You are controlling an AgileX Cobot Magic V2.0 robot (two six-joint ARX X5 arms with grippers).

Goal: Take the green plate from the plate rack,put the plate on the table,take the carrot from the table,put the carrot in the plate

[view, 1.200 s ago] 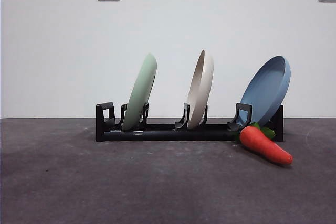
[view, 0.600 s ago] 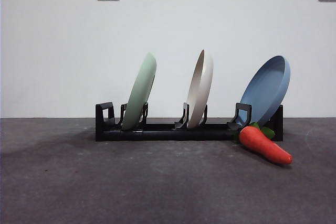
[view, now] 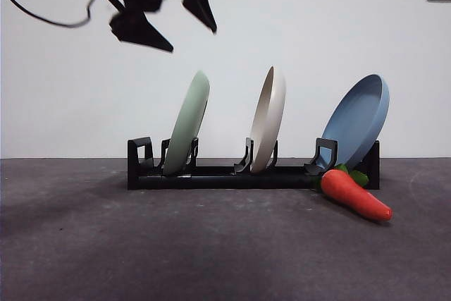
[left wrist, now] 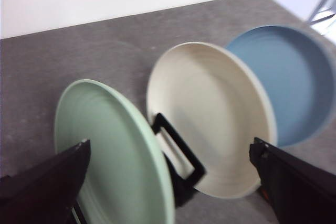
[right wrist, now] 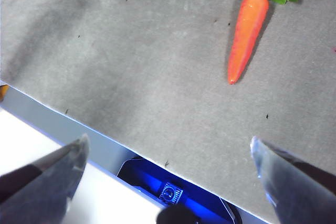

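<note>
The green plate (view: 187, 125) stands on edge in the leftmost slot of the black plate rack (view: 232, 177), leaning slightly right. My left gripper (view: 192, 41) hangs open in the air just above and a little left of its top rim, touching nothing. In the left wrist view the green plate (left wrist: 110, 150) lies between the spread jaws of that gripper (left wrist: 169, 148), with a rack prong (left wrist: 178, 150) beside it. The carrot (view: 356, 195) lies on the table (view: 211, 244) by the rack's right end. My right gripper (right wrist: 169, 141) is open over the table's near edge, well short of the carrot (right wrist: 247, 38).
A cream plate (view: 270, 121) stands in the rack's middle slot and a blue plate (view: 359, 121) leans in the right one, right above the carrot's leaves. Both also show in the left wrist view, cream plate (left wrist: 210, 114) and blue plate (left wrist: 289, 77).
The left arm has come down into the front view from the top left corner and now hangs over the green plate. Plates, rack and carrot have not moved.
</note>
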